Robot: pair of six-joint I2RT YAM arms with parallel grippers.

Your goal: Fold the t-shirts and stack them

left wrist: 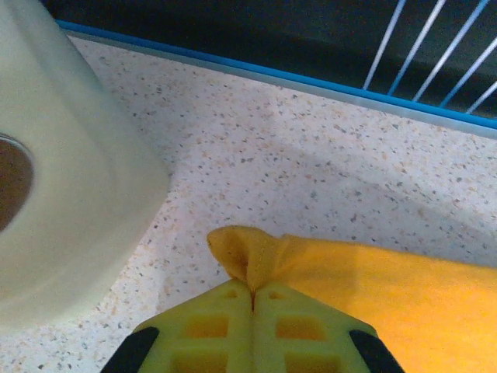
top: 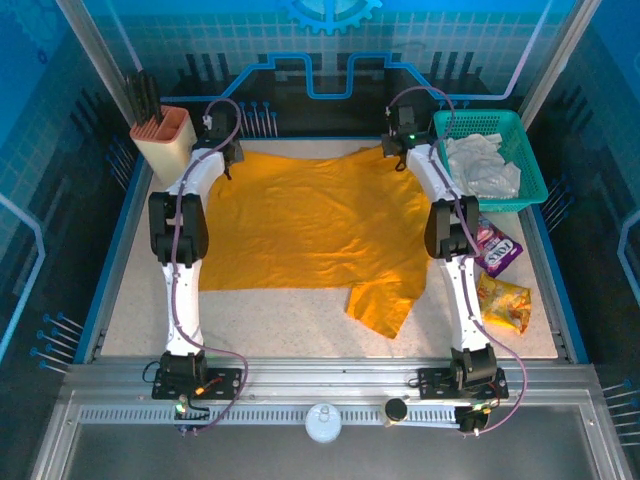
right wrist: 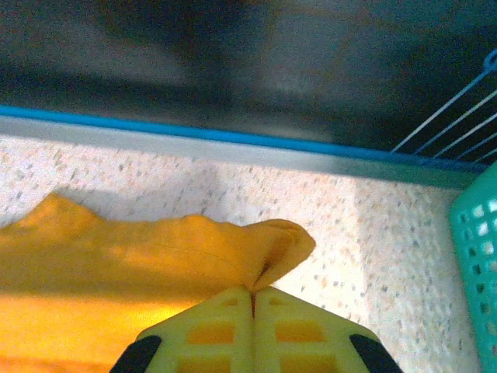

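The mustard-orange t-shirt (top: 320, 225) lies spread over the middle of the table, one sleeve hanging toward the front (top: 382, 305). My left gripper (top: 229, 155) is shut on its far left corner (left wrist: 252, 256), the cloth pinched between yellow fingers (left wrist: 225, 326). My right gripper (top: 393, 150) is shut on the far right corner (right wrist: 272, 249), its fingers (right wrist: 287, 326) pressed together on the fold. The pale white-grey t-shirt (top: 482, 163) lies crumpled in the teal basket (top: 527, 168) at the back right.
A beige holder (top: 163, 140) with dark sticks stands at the back left, close beside my left gripper (left wrist: 70, 186). A purple packet (top: 498, 250) and a yellow snack packet (top: 505, 303) lie at the right edge. The blue rail (right wrist: 194, 138) bounds the far side.
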